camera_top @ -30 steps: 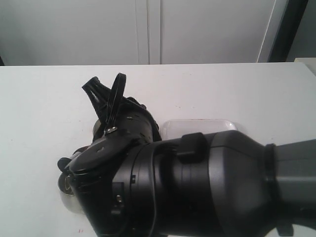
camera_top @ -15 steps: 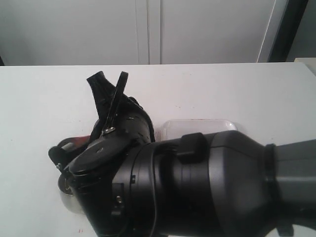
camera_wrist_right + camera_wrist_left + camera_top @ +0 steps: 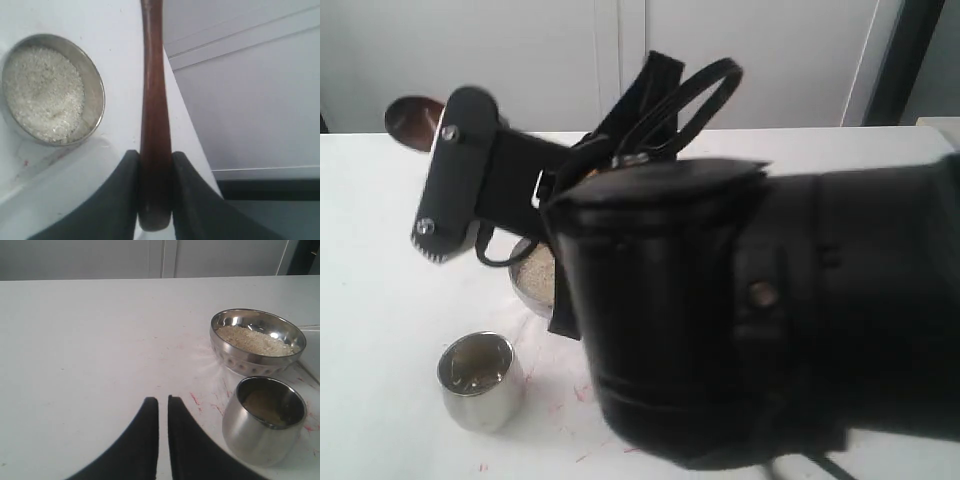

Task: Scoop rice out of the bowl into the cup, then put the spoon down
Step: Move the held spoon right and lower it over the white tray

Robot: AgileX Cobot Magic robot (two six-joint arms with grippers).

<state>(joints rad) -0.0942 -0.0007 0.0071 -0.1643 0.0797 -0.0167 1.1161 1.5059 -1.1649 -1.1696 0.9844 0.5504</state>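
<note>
Wooden spoon (image 3: 412, 120) (in right gripper (image 3: 155, 161)) now high above cup (image 3: 478, 382).

— What does the right pincer (image 3: 154, 157) look like?
— Matte black all over. Its fingers (image 3: 116, 200) are ridged along the edges and taper to narrow tips. Seen from outside, a flat finger plate (image 3: 455, 175) carries two silvery screws (image 3: 450, 132) and ends in a saw-toothed edge (image 3: 430, 250) (teeth too small to count).
— And behind the pincer?
— Thin black cables (image 3: 705, 80) loop just behind it. Then there's a bulky rounded black casing (image 3: 700, 340) with one small round fastener (image 3: 760, 293).
— The left pincer (image 3: 160, 402)?
— Two black tapering prongs (image 3: 135, 445), same dull finish.
</note>
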